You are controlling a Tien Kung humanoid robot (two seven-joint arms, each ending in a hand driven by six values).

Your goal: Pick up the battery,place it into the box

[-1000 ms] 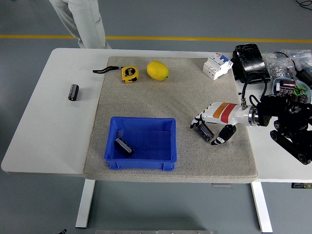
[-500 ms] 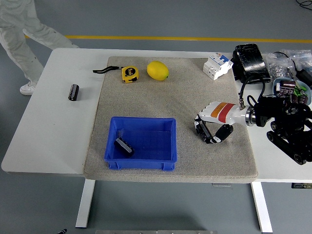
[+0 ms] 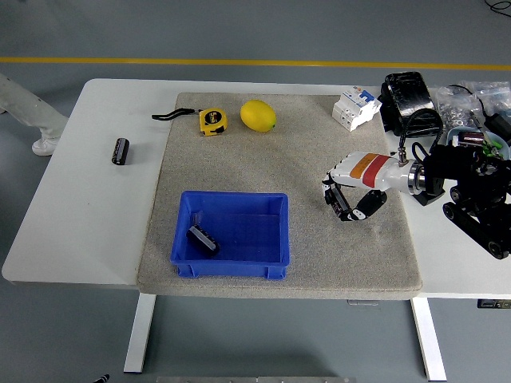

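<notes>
From the head view, the right hand (image 3: 349,201) has its fingers curled around a small dark battery (image 3: 342,204), pinching it over the rough grey mat (image 3: 239,155). It should lift slowly and carry it left to the blue plastic box (image 3: 231,259). Another dark block (image 3: 202,238) lies inside.

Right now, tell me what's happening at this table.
The robot's right hand is over the mat, fingers curled around a dark battery. The blue box sits to its left, already holding one dark battery-like item. Another battery lies on the bare table at far left. The left arm isn't visible.
</notes>
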